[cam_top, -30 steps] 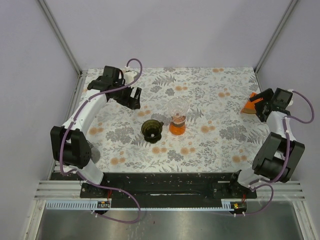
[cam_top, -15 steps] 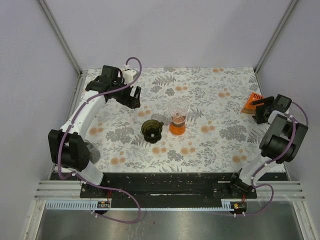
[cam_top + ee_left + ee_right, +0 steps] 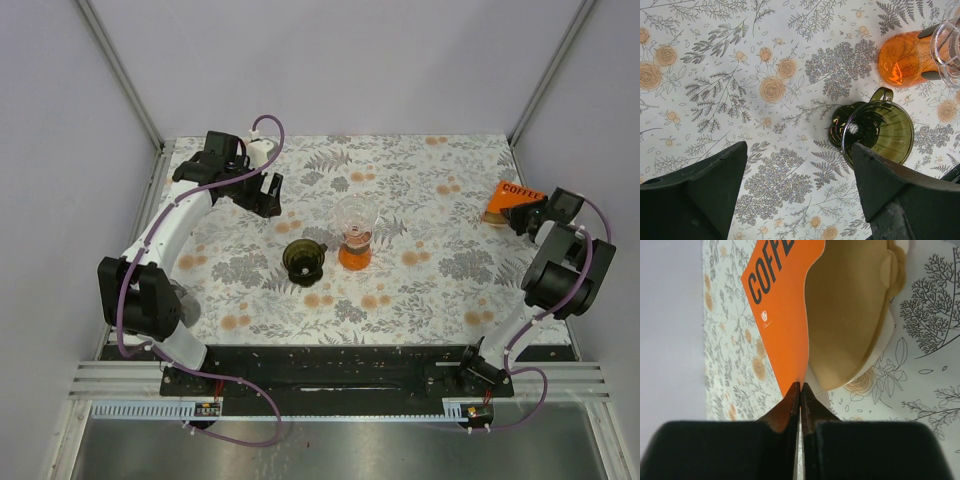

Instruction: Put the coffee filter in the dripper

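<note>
The coffee filter pack point(image 3: 513, 199) lies at the table's far right edge, its orange cover point(image 3: 785, 305) printed COFFEE, with brown paper filters point(image 3: 850, 310) stacked beside the cover. My right gripper point(image 3: 800, 386) is shut, fingertips pinched together on the cover's lower corner; I cannot tell whether a filter is caught between them too. From above, the right gripper point(image 3: 530, 214) touches the pack's near side. The green glass dripper point(image 3: 303, 260) stands mid-table. My left gripper point(image 3: 799, 150) hangs open above the cloth, with the dripper point(image 3: 882, 132) just beyond its right finger.
A clear glass vessel on an orange base point(image 3: 355, 238) stands right of the dripper; it shows in the left wrist view's top right corner point(image 3: 907, 57). A flowered cloth point(image 3: 420, 290) covers the table. Grey walls and metal posts close in the back and sides.
My right gripper came down to the pack and shut at its corner; the cover's lettering now shows. The left arm barely shifted.
</note>
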`<act>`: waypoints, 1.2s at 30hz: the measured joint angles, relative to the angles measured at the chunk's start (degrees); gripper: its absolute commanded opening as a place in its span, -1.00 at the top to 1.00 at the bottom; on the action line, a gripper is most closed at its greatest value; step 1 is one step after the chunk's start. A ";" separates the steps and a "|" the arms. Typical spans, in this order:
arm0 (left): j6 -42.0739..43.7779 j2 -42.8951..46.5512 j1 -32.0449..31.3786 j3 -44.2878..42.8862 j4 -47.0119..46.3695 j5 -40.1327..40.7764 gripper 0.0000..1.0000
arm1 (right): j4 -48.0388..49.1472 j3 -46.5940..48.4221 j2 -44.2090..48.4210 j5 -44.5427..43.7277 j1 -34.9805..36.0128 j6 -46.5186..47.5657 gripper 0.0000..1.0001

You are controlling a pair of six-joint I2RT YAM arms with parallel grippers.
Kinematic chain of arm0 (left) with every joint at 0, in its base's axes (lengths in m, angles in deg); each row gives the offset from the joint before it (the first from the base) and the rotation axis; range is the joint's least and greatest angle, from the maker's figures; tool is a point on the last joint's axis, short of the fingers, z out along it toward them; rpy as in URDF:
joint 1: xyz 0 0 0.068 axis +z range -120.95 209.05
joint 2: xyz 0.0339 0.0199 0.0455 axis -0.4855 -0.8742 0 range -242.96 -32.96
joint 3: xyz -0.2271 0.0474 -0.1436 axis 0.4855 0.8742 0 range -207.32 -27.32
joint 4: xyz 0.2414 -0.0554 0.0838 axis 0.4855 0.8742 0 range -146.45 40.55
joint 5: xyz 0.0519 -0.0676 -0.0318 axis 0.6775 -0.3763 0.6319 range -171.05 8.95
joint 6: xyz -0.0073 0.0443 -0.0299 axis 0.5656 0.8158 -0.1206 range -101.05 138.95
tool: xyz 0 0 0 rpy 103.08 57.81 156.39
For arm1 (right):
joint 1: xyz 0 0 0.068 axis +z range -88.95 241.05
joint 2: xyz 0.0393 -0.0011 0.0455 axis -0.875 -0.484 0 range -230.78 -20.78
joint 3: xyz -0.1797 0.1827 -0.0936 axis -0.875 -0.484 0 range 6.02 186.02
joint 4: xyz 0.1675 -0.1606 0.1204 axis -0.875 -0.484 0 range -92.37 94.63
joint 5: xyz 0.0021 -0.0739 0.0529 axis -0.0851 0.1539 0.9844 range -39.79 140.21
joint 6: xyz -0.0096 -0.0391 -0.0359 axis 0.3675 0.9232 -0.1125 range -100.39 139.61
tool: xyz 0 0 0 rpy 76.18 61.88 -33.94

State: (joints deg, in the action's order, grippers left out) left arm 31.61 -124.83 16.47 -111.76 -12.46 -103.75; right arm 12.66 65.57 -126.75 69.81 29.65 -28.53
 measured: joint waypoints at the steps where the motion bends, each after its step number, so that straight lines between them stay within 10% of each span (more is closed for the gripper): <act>1: 0.00 -0.02 0.00 0.00 0.02 0.00 -0.76 | -0.02 0.09 -0.02 0.50 0.00 0.50 1.00; 12: 0.00 -0.02 0.00 0.00 -0.02 -0.09 -0.76 | -15.93 4.17 7.67 -5.31 2.56 17.94 1.00; 36: 0.44 0.02 0.00 0.00 -0.02 -0.28 -0.76 | -36.41 9.88 11.30 -30.75 43.95 49.62 1.00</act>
State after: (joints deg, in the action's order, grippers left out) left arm 32.05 -124.81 16.47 -111.76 -12.48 -104.03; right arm -23.75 75.44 -115.45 39.05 73.61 21.08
